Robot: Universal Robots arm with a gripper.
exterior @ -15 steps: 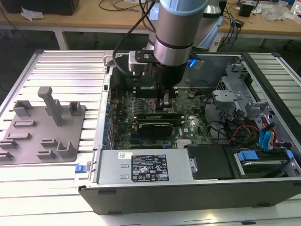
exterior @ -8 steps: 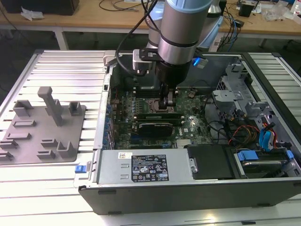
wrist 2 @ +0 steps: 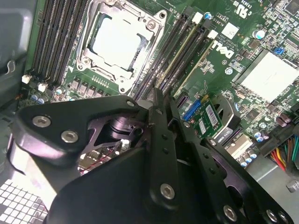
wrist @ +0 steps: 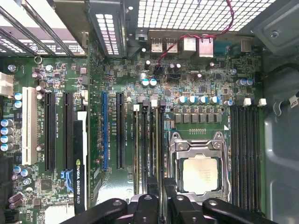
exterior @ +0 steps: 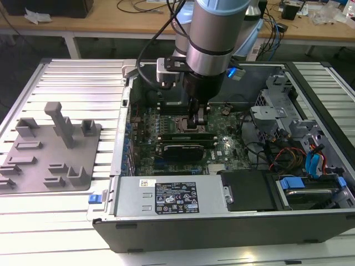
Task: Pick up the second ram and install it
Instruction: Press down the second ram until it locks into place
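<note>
in the exterior view the arm reaches down into the open computer case (exterior: 233,221), and the gripper (exterior: 198,123) hangs right over the motherboard (exterior: 222,149), just beside the processor socket (exterior: 178,123) on the exterior view's right of it; a long dark stick, which i judge to be the second ram (exterior: 188,134), lies at the fingertips with its long axis running across the board along the slots there, while the grey holder tray (exterior: 50,160) sits well apart from the socket, outside the case on the exterior view's left. in the second wrist view the gripper (wrist 2: 161,109) has its black fingers (wrist 2: 158,135) drawn close together, pinched on the thin top edge of the second ram (wrist 2: 184,58), which stands in the bank of memory slots (wrist 2: 175,51) right next to the processor socket (wrist 2: 119,39), its length parallel to the socket's near side. in the first wrist view the gripper (wrist: 162,186) shows the same narrow stance, the fingers (wrist: 152,198) nearly meeting over the slots (wrist: 149,144) just beside the processor socket (wrist: 198,170); the stick runs straight away from the fingertips along the slot line, so i judge the stick is in line with its slot and being seated, though i cannot tell whether it is fully home.
</note>
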